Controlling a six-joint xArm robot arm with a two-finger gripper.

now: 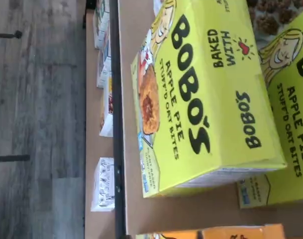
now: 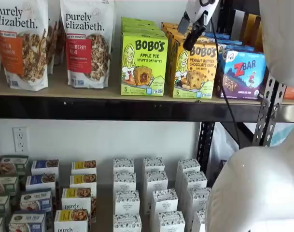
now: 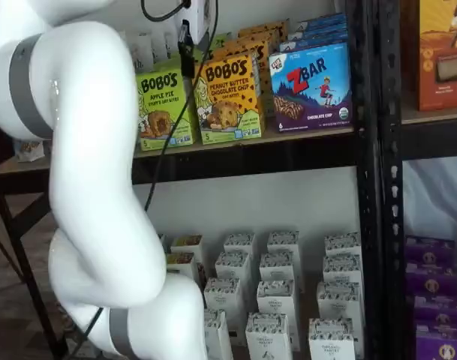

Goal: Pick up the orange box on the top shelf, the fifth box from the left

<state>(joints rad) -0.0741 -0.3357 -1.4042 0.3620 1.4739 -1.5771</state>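
Yellow-green cardboard fills the wrist view: the Apple Pie box (image 1: 206, 99) stands upright with a second one like it (image 1: 290, 114) beside it, both on the tan board of the top shelf (image 1: 191, 211). A sliver of the orange box (image 1: 236, 232) shows at the frame edge, next to the Apple Pie box. Beyond the shelf's black rail, small white boxes (image 1: 104, 184) stand on the lower level.

Shelf view: the orange box (image 2: 192, 72) stands upright on the top shelf (image 2: 89, 108), between the Apple Pie box (image 2: 144, 64) and the Zbar box (image 2: 243, 75), touching or nearly touching both. Granola bags (image 2: 86, 41) stand farther along past the Apple Pie box. The gripper (image 2: 194, 35) hangs in front of the orange box's upper edge; its black fingers appear side-on, so its opening cannot be told, and it holds nothing visible.

Shelf view: the white arm (image 3: 93, 172) covers much of the frame. The orange box (image 3: 228, 97) again sits between the Apple Pie box (image 3: 164, 109) and the Zbar box (image 3: 312, 86). The gripper (image 3: 187, 52) shows as a dark tip beside the orange box's upper corner.
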